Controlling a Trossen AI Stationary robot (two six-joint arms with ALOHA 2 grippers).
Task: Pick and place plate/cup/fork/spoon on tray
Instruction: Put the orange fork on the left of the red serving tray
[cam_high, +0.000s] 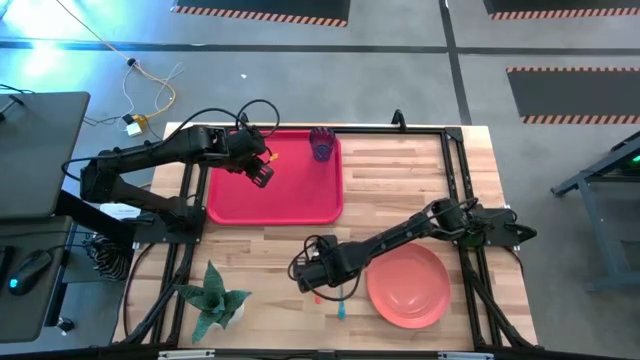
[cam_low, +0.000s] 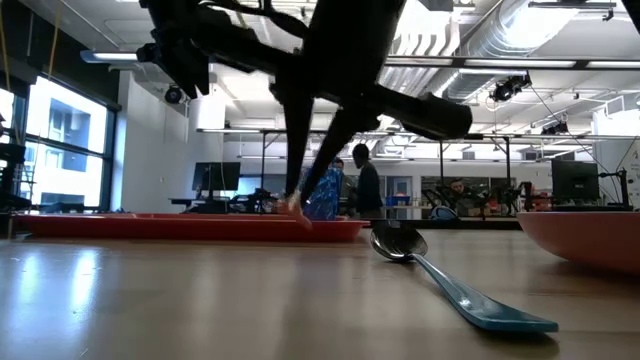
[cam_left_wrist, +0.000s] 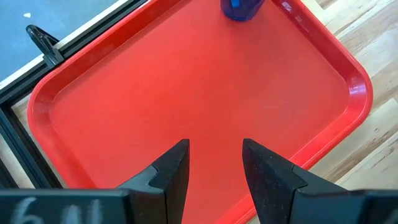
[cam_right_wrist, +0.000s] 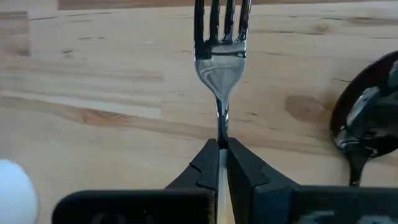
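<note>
While over the tray (cam_left_wrist: 56, 106) — left fingers (cam_left_wrist: 171, 174) apart, right fingers (cam_right_wrist: 208, 165) around the fork (cam_right_wrist: 221, 62).

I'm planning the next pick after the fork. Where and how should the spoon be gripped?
Grip the spoon on its slim light-blue handle, near the middle, coming straight down with the fingers across the handle's width. It lies flat on the table, so only the narrow handle fits between fingers; the rounded metal bowl would likely slip. The right gripper, shut on the fork, is nearest.

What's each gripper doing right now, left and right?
Left gripper: open, empty, hovering over the tray.
Right gripper: closed on the fork, beside the spoon.
</note>
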